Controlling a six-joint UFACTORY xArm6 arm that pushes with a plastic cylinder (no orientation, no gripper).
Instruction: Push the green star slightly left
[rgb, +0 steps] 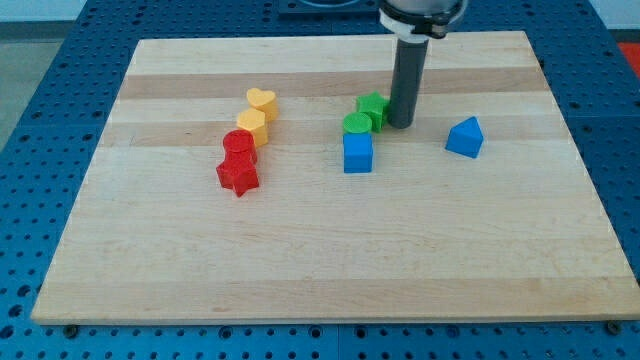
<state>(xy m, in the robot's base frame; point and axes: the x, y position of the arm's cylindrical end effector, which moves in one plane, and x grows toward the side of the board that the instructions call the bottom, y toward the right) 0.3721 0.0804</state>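
Note:
The green star (372, 106) sits a little above the middle of the wooden board (320, 260). My tip (401, 124) stands right against the star's right side, touching or nearly touching it. A green cylinder (356, 124) lies just below-left of the star, touching it. A blue cube (357, 153) sits directly below the cylinder.
A blue triangular block (465, 136) lies to the right of my tip. To the left a diagonal row runs down: yellow heart (262, 102), yellow hexagon (252, 125), red cylinder (239, 147), red star (238, 176).

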